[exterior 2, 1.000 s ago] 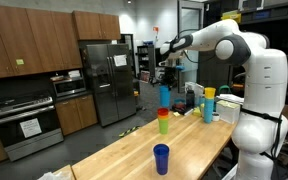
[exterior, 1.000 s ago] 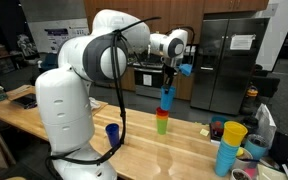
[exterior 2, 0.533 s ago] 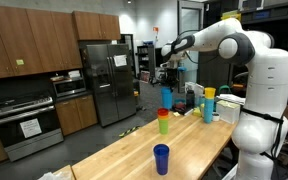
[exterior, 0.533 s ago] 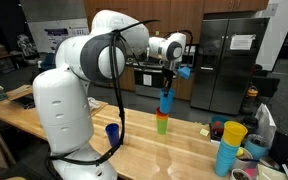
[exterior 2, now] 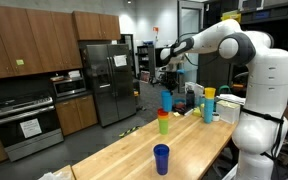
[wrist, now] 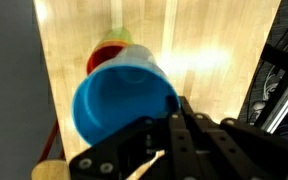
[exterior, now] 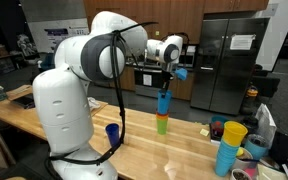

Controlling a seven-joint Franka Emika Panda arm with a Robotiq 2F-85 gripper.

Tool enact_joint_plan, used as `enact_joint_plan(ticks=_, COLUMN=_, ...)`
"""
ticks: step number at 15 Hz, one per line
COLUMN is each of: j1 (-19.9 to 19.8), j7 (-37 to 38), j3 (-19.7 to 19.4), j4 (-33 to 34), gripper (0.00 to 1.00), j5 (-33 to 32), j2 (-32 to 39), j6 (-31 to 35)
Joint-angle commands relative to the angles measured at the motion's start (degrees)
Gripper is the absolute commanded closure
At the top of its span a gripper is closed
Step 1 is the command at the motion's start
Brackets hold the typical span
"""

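Observation:
My gripper (exterior: 168, 75) is shut on the rim of a light blue cup (exterior: 164, 102) and holds it in the air. Just below stands a stack of cups (exterior: 162, 123), red and green, on the wooden table (exterior: 134, 150). Both exterior views show the held cup (exterior 2: 166, 100) just over the stack (exterior 2: 163, 121). In the wrist view the blue cup (wrist: 124, 100) fills the middle, with the red and green stack (wrist: 109, 52) behind it and my dark fingers (wrist: 174, 135) along its rim.
A dark blue cup (exterior: 112, 132) (exterior 2: 161, 158) stands alone on the table. A yellow and blue cup stack (exterior: 229, 146) (exterior 2: 208, 104) stands near bowls at the table's end. Cabinets and a steel fridge (exterior 2: 109, 80) stand behind.
The gripper with the blue cup has sunk a little toward the red and green stack. Nothing else has moved.

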Motion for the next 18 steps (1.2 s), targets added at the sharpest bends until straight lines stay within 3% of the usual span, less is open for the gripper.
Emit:
enact_joint_plan(ticks=1, j1=0.7, j7=-0.5, j3=0.0, j4=-1.2, gripper=0.99, j5=-0.8, j2=-1.2, j6=1.3)
enact_joint_plan(ticks=18, j1=1.6, j7=0.0, j3=0.4, j4=1.5, gripper=0.99, j5=0.2, j2=2.1, j6=2.2)
